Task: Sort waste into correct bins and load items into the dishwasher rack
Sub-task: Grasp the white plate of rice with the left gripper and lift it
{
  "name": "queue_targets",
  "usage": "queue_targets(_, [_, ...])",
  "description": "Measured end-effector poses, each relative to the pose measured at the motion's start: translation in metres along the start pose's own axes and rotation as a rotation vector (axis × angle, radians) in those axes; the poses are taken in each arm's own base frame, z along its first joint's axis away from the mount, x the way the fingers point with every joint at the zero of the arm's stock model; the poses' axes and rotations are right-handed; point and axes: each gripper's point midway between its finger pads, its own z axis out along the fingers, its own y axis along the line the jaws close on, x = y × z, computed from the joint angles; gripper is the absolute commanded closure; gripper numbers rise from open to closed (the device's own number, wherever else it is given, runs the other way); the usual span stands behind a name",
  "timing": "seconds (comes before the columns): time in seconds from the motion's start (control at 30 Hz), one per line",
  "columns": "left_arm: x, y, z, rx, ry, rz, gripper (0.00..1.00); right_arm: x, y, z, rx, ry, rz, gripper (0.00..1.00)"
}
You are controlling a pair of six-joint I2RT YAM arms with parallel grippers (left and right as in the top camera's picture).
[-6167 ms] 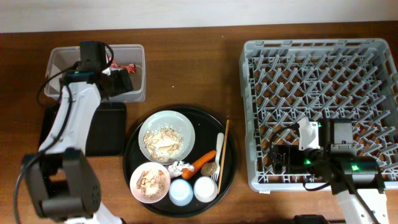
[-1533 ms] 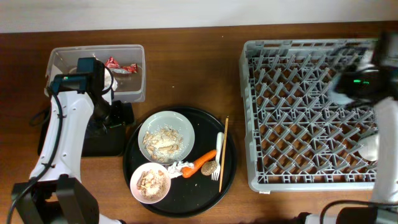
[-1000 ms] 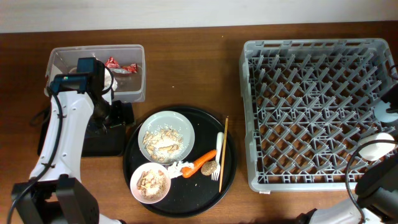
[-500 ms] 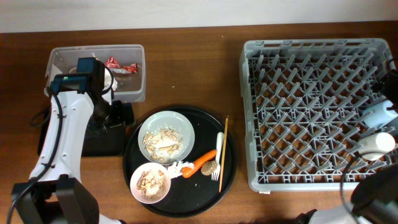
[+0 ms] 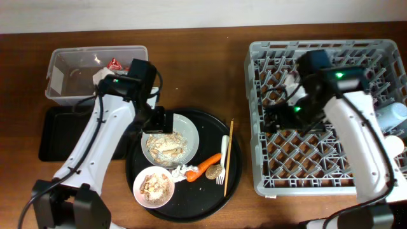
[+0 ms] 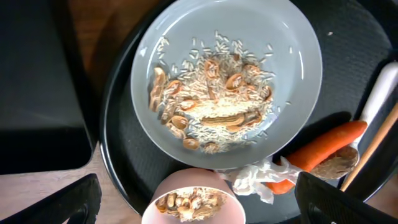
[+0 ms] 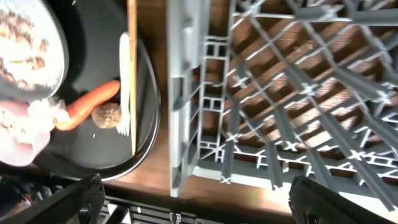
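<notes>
we see the left gripper (image 5: 159,119) hanging over the upper left rim of the white plate (image 5: 170,140), its fingers spread wide and empty; the plate carries beige food scraps (image 6: 211,115) and sits on the round black tray (image 5: 206,130) at centre frame, with the pink bowl (image 5: 153,186) of more scraps below it, a crumpled tissue (image 5: 182,171) touching the carrot piece (image 5: 205,167), and the white fork (image 5: 223,159) beside a chopstick (image 5: 229,149) at the tray's right, while the red wrapper (image 5: 114,63) lies in the clear tub (image 5: 63,70) at upper left, above the black rectangular tray (image 5: 54,137); our right gripper (image 5: 280,119) hovers over the left part of the dishwasher rack (image 5: 318,172), fingers wide apart and empty, and the light blue cup (image 5: 389,116) and white cup (image 5: 394,146) sit at the rack's right edge
</notes>
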Motion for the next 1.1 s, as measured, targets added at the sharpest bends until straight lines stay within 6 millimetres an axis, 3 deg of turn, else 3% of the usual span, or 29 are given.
queue_targets(0.1, [-0.001, -0.018, 0.002, 0.010, -0.021, 0.054, 0.01, 0.001, 0.008, 0.002, -0.001, 0.001, -0.030, 0.02])
queue_targets(0.2, [-0.002, -0.068, 0.017, 0.057, -0.083, 0.171, 0.01, 0.003, 0.002, 0.002, 0.034, 0.008, -0.024, 0.02])
queue_targets(0.3, [0.007, -0.103, 0.033, 0.082, -0.112, 0.273, 0.01, -0.001, -0.032, -0.003, 0.162, -0.012, 0.070, 0.02])
queue_targets(0.4, [0.007, -0.117, 0.055, 0.079, -0.091, 0.308, 0.11, -0.001, -0.072, -0.011, 0.200, -0.029, 0.208, 0.02])
queue_targets(0.5, [0.010, -0.112, 0.096, 0.016, -0.006, 0.308, 0.25, 0.000, -0.090, -0.015, 0.210, -0.037, 0.266, 0.02])
queue_targets(0.7, [0.005, -0.108, 0.132, -0.030, 0.026, 0.305, 0.39, -0.001, -0.090, -0.015, 0.210, -0.041, 0.267, 0.01])
queue_targets(0.77, [0.003, -0.111, 0.136, -0.040, 0.013, 0.315, 0.44, -0.001, -0.090, -0.015, 0.210, -0.041, 0.266, 0.02])
queue_targets(0.93, [0.006, -0.122, 0.138, -0.085, -0.015, 0.371, 0.43, -0.001, -0.090, -0.015, 0.210, -0.041, 0.267, 0.02])
queue_targets(1.0, [0.006, -0.122, 0.138, -0.085, -0.015, 0.372, 0.59, -0.001, -0.090, -0.015, 0.210, -0.041, 0.266, 0.02])
queue_targets(1.1, [0.005, -0.121, 0.138, -0.097, -0.019, 0.372, 0.69, -0.001, -0.090, -0.015, 0.210, -0.041, 0.266, 0.02])
